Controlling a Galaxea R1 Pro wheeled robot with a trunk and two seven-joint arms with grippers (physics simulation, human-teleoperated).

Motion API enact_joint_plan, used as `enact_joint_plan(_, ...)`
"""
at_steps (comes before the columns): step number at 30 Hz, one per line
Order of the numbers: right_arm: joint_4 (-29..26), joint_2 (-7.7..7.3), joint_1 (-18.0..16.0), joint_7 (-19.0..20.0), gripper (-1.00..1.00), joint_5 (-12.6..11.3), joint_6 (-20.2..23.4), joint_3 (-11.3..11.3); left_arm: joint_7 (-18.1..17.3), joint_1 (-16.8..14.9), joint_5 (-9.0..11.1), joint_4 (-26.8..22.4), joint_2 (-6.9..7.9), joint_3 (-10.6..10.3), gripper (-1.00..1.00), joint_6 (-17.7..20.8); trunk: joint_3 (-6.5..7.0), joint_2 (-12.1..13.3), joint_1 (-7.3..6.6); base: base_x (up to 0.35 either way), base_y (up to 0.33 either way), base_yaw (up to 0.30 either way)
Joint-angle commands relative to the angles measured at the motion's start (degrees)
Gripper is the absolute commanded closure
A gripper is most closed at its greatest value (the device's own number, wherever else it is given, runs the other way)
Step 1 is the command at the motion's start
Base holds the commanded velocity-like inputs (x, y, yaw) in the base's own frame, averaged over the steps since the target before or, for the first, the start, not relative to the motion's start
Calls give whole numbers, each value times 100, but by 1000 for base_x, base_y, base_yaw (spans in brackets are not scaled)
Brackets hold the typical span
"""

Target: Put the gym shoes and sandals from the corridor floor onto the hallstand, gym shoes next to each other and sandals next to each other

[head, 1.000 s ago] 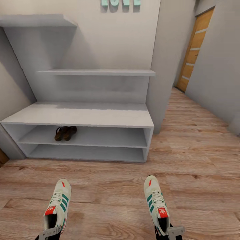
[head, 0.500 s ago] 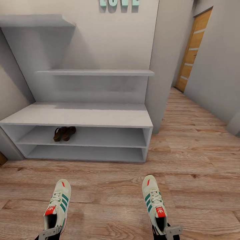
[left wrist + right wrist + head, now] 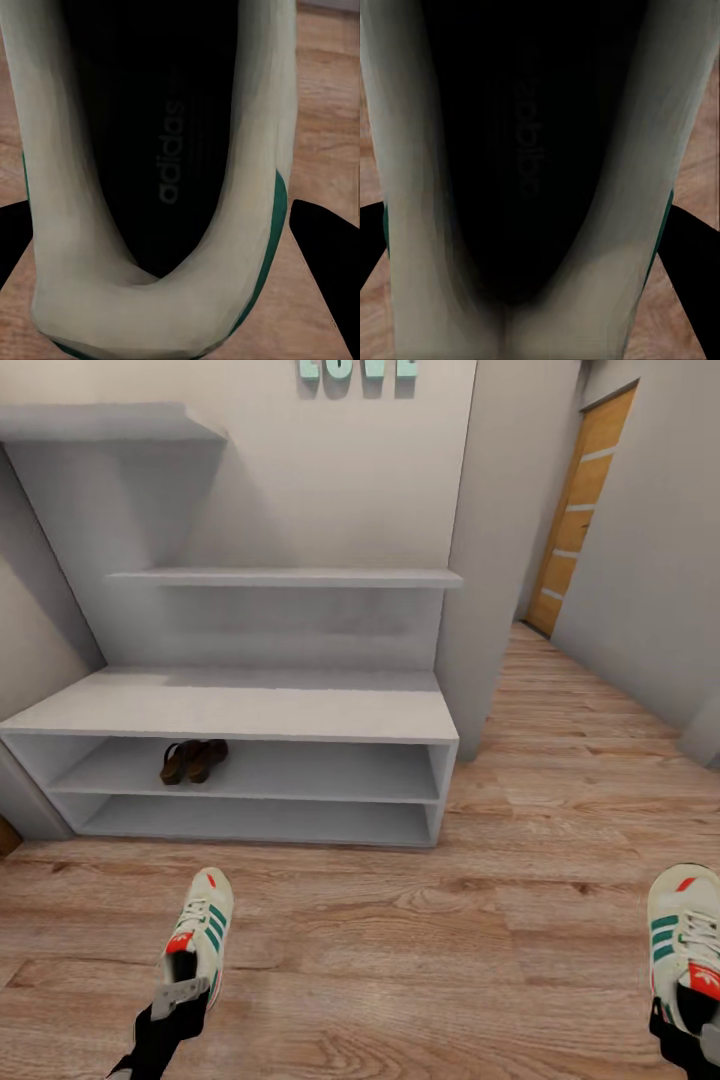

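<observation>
Both gym shoes are held above the corridor floor (image 3: 400,960), toes toward the hallstand (image 3: 240,708). My left gripper (image 3: 182,980) is shut on the heel of the left gym shoe (image 3: 203,925). At the head view's right edge my right gripper (image 3: 690,1015) is shut on the heel of the right gym shoe (image 3: 682,945). In the left wrist view the white heel of the shoe (image 3: 150,315) sits between black fingers (image 3: 330,259). The right wrist view shows the other shoe's opening (image 3: 427,187) between fingers (image 3: 694,255). The two brown sandals (image 3: 193,760) sit side by side on the rack's upper shelf, at its left.
Thin grey wall shelves (image 3: 285,577) hang above the rack. A grey wall pillar (image 3: 495,560) stands right of it, and the corridor runs back to a wooden door (image 3: 580,510). Grey walls close in at the left and right.
My right arm has swung far out to the right with its gym shoe. My left gripper has carried its shoe a little forward and to the right.
</observation>
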Motion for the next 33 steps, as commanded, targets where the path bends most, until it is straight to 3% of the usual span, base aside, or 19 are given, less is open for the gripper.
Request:
enact_joint_plan(1, 1, -46, -2, -3, 100, -22, 0, 2, 10, -82, -70, -3, -10, 14, 100, 87, -5, -2, -1, 0, 0, 0)
enact_joint_plan(2, -2, -181, -2, -6, 100, -25, 111, -94, 184, -310, -85, -16, -40, -126, 100, 381, -5, -2, -1, 0, 0, 0)
enact_joint_plan(4, -9, -309, -2, -4, 100, -27, 318, -312, 391, -528, -93, -23, -85, -316, 100, 607, -5, -2, -1, 0, 0, 0)
enact_joint_plan(5, -49, -419, -2, -1, 100, -27, 589, -642, 609, -738, -97, -27, -143, -553, 100, 787, -5, -2, -1, 0, 0, 0)
enact_joint_plan(6, -74, -451, -2, 1, 100, -26, 685, -770, 684, -806, -98, -27, -168, -643, 100, 845, -5, -2, -1, 0, 0, 0)
enact_joint_plan(8, -227, -562, -2, 13, 100, -15, 1153, -1413, 1074, -1131, -105, -33, -320, -1114, 100, 1196, -5, -2, -1, 0, 0, 0)
enact_joint_plan(9, -282, -597, -2, 18, 100, -11, 1316, -1630, 1227, -1258, -102, -35, -381, -1284, 100, 1381, -5, -2, -1, 0, 0, 0)
enact_joint_plan(13, -368, -754, -2, 24, 100, -4, 1706, -2072, 1511, -1691, -82, -38, -500, -1630, 100, 2069, -5, -2, -1, 0, 0, 0)
enact_joint_plan(18, -397, -831, -2, 30, 100, -9, 1817, -2178, 1548, -2106, -57, -2, -537, -1705, 100, 2539, -5, -2, -1, 0, 0, 0)
enact_joint_plan(26, -735, -801, -2, 74, 100, 9, 1874, -2171, 1439, -2706, -17, 345, -583, -1722, 100, 3059, -5, -2, -1, 0, 0, 0)
enact_joint_plan(33, -856, -746, -2, 78, 100, 22, 1887, -2163, 1238, -3031, -32, 905, -591, -1716, 100, 3159, -5, -2, -1, 0, 0, -32)
